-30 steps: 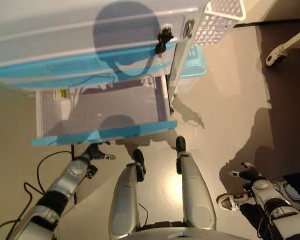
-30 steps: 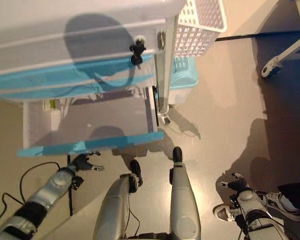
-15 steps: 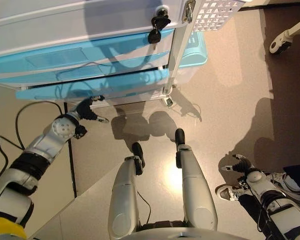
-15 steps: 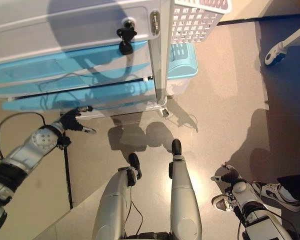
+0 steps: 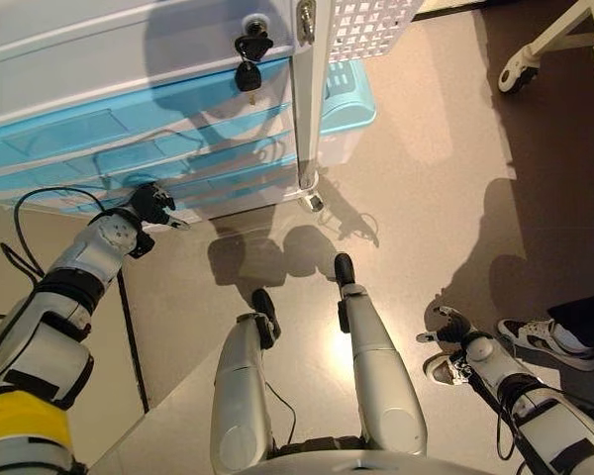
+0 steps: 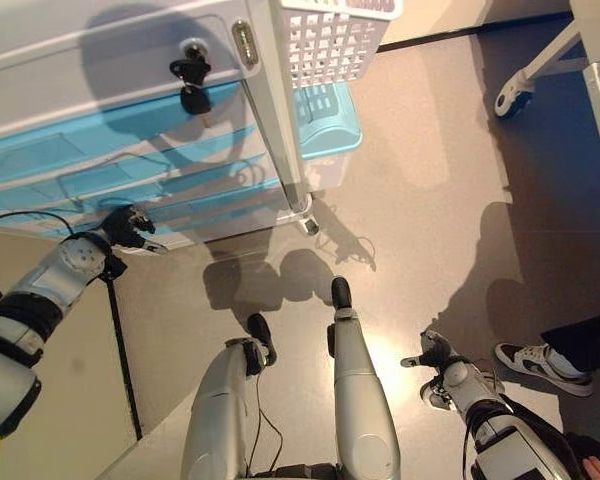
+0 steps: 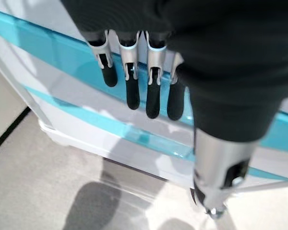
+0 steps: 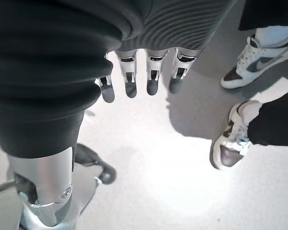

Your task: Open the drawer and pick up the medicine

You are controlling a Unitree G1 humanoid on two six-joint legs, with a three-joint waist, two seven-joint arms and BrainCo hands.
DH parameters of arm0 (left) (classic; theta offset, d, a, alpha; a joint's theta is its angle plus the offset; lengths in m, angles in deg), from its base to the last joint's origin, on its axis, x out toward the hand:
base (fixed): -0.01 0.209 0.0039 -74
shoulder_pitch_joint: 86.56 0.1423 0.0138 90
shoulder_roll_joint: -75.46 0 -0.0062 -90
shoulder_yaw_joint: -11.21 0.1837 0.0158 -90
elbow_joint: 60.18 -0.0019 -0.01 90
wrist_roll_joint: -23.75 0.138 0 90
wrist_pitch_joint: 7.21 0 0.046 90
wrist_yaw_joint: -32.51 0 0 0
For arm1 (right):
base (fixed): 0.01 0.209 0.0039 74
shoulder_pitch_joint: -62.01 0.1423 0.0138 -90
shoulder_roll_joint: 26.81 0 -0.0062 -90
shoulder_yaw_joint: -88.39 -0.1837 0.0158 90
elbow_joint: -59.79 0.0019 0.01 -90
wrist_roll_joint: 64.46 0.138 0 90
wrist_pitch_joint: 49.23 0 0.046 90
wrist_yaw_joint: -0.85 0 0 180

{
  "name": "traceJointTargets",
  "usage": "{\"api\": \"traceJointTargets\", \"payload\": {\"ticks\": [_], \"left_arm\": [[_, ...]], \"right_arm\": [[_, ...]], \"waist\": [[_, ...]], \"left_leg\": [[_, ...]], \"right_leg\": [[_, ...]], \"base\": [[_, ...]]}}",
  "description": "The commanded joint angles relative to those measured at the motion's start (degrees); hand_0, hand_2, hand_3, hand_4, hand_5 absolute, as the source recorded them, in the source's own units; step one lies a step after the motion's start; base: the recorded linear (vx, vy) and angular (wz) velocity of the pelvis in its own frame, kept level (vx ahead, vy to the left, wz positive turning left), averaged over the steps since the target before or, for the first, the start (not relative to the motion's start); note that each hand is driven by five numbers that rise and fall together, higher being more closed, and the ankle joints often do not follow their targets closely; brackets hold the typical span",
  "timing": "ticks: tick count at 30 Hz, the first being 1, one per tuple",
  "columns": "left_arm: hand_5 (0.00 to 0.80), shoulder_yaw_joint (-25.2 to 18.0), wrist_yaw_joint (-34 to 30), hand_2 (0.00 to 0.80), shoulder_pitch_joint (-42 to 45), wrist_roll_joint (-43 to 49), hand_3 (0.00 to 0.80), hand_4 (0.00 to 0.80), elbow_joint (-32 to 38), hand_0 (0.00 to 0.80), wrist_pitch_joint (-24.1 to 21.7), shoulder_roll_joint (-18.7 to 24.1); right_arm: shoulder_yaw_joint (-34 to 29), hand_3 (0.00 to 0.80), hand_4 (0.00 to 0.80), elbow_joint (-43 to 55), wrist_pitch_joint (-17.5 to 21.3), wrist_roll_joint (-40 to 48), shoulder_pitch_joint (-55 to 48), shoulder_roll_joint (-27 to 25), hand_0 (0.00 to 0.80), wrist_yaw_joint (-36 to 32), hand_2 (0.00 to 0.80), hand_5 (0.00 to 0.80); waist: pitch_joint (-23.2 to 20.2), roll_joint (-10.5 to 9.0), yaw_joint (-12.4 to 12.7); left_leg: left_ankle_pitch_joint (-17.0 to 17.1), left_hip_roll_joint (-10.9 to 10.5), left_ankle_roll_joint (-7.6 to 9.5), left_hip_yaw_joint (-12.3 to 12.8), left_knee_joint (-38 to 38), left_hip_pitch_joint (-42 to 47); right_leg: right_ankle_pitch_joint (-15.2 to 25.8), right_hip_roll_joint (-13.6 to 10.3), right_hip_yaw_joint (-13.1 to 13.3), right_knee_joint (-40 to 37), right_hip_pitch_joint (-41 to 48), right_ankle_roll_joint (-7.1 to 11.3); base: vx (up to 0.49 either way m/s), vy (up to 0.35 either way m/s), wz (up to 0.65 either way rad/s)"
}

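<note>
Medicine hidden inside shut drawer [image 5: 129,158]

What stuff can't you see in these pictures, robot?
- Medicine: in no view; the blue-fronted drawers are all pushed in.
- Person: only shoes, dark trousers and part of a hand show; the view edges cut the rest off.
- White basket: its top is cut off by the eye views' upper edge.

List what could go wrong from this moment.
1. All the blue drawers look shut and no medicine shows, so a reach now meets only a drawer front.
2. The left hand is open at the second-lowest drawer front with nothing gripped; a pull could slip off.
3. A person's shoes stand close to the open right hand, so a swing of that arm might hit them.
</note>
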Motion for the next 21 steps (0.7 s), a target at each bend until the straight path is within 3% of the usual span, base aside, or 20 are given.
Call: {"api": "traceJointTargets", "payload": {"ticks": [1, 5, 10, 13, 16, 17, 21], "left_arm": [[0.0, -6.53, 5.83, 0.0, -11.78, -0.03, 0.0, 0.0, -3.67, 0.0, -0.65, 3.66], [0.0, -9.52, 4.04, 0.0, -5.78, -4.32, 0.0, 0.0, 1.19, 0.0, -1.46, 2.86], [0.0, -16.14, 3.09, 0.0, 6.66, -8.33, 0.0, 0.0, 6.61, 0.0, -2.2, -1.69], [0.0, -20.95, 3.47, 0.0, 15.92, -10.6, 0.0, 0.0, 9.49, 0.0, -2.71, -6.81], [0.0, -24.1, 3.6, 0.0, 23.11, -10.41, 0.0, 0.0, 8.49, 0.0, -2.58, -12.75], [0.0, -24.94, 4.02, 0.0, 26.05, -8.33, 0.0, 0.0, 6.52, 0.0, -2.38, -16.5], [0.0, -26.2, 3.57, 0.0, 30.75, -6.49, 0.0, 0.0, 3.67, 0.0, -2.09, -21.12]], "right_arm": [[2.19, 0.0, 0.0, -1.47, 0.58, -0.98, -1.98, -0.42, 0.0, 0.71, 0.0, 0.0], [1.71, 0.0, 0.0, -1.34, 0.42, -0.49, -2.52, -0.02, 0.0, 0.28, 0.0, 0.0], [-1.12, 0.0, 0.0, -0.51, 0.63, 1.28, -3.96, 0.54, 0.0, 0.5, 0.0, 0.0], [-3.93, 0.0, 0.0, -0.62, 0.72, 2.71, -5.06, 1.41, 0.0, 1.12, 0.0, 0.0], [-5.69, 0.0, 0.0, -0.76, 0.62, 2.4, -5.96, 2.35, 0.0, 1.69, 0.0, 0.0], [-7.49, 0.0, 0.0, -1.79, 0.54, 2.89, -6.59, 3.2, 0.0, 2.19, 0.0, 0.0], [-9.89, 0.0, 0.0, -3.83, 0.27, 3.31, -7.97, 4.24, 0.0, 2.63, 0.0, 0.0]], "waist": [[-3.75, -0.16, -1.34], [-4.22, 0.13, -0.77], [-5.0, 0.44, -0.01], [-5.86, 0.12, 0.71], [-6.71, 0.21, 1.42], [-7.58, 0.37, 1.77], [-9.41, 0.97, 2.23]], "left_leg": [[-2.7, -2.02, 2.45, 2.48, -0.55, 2.11], [-2.25, -2.45, 2.27, 1.63, -1.97, 3.61], [-0.67, -3.86, 1.64, -0.48, -6.48, 7.27], [2.05, -4.86, 1.54, -1.44, -10.07, 9.89], [3.36, -5.61, 1.13, -2.78, -13.84, 13.71], [4.34, -6.18, 0.83, -3.86, -16.57, 16.38], [6.04, -6.86, 0.54, -5.36, -21.61, 20.71]], "right_leg": [[-3.56, -0.36, 0.49, -0.86, 2.75, 2.97], [-3.63, -0.8, -0.24, -1.69, 4.75, 3.0], [-3.3, -1.73, -2.39, -4.35, 9.14, 3.0], [-1.26, -2.45, -3.71, -7.63, 12.53, 2.8], [-0.9, -2.89, -5.14, -10.37, 16.97, 2.58], [-0.7, -3.17, -6.36, -12.57, 20.31, 2.54], [-0.34, -3.4, -8.21, -15.94, 25.23, 2.48]], "base": [[0.028, -0.015, -0.12], [0.044, -0.023, 0.06], [0.059, -0.044, 0.19], [0.03, -0.06, 0.24], [0.081, -0.062, 0.31], [0.113, -0.048, 0.13], [0.132, -0.029, 0.42]]}}
